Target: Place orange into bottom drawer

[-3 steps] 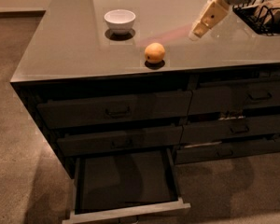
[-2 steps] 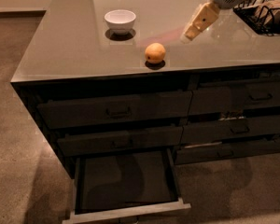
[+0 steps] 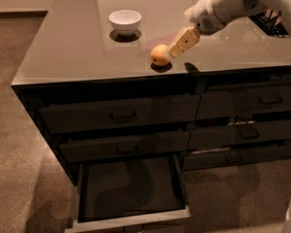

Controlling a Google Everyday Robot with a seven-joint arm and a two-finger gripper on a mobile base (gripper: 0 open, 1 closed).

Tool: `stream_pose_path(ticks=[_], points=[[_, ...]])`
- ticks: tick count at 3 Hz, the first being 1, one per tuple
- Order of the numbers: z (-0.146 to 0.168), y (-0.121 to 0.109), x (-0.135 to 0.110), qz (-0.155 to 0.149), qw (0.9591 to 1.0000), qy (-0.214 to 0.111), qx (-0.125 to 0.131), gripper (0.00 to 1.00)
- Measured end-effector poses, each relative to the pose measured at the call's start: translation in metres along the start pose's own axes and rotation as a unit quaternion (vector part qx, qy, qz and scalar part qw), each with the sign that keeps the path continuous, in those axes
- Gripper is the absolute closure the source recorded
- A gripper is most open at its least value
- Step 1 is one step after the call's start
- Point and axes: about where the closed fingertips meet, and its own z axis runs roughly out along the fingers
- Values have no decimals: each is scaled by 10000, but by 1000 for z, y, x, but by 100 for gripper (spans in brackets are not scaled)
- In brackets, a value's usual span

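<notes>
The orange sits on the grey countertop near its front edge, about the middle. My gripper reaches in from the upper right, its tan tip still a little way above the orange, not touching it. The bottom drawer of the left column is pulled out, and its dark floor is bare.
A white bowl stands on the counter behind and left of the orange. A dark wire rack sits at the far right of the counter. Shut drawers with dark handles fill the cabinet front. A brownish hard floor surrounds the cabinet.
My gripper has come down and to the left, from well right of the orange to a little way above it. The orange and the drawer have kept their places.
</notes>
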Motion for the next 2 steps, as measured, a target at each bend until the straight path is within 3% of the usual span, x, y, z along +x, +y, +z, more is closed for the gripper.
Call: stream_pose_path(ticks=[2], points=[[64,17,28,395,9989,-120,-237,0]])
